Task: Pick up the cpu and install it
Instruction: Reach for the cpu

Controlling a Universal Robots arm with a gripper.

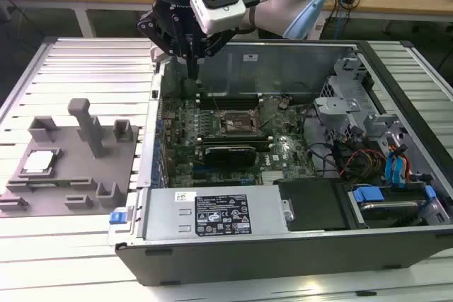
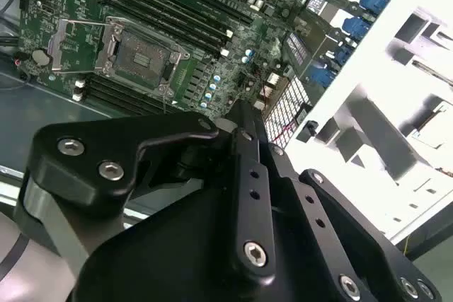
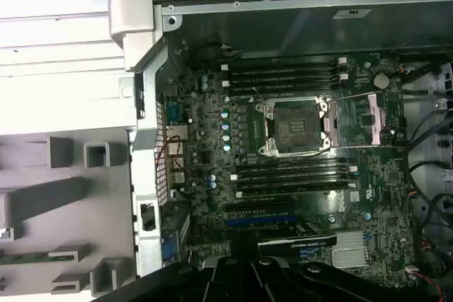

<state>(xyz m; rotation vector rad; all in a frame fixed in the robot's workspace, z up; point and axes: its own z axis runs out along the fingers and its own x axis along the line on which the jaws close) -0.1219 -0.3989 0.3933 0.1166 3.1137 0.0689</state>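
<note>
Black two-finger gripper (image 1: 192,70) hangs over far corner of the open grey pc case (image 1: 297,61), on exterior view's left. Fingers pressed together to a narrow tip, nothing in them. Same pinched tip in second wrist view (image 2: 239,109), above the green motherboard (image 2: 212,54).

Small flat square silver-white-topped cpu (image 1: 39,162) lies flat in a recess of the grey moulded plastic tray (image 1: 71,175), on the ribbed metal table (image 1: 92,68) at exterior view's left. It sits outside the case, well apart from gripper.

Dark square metal-framed socket (image 1: 236,124) sits mid-board w/ no chip in it, seen in both wrist views (image 2: 138,58) (image 3: 294,124). Its metal flap lies flipped open beside it. Long black rectangular card (image 1: 230,153) sits just beside socket.
</note>
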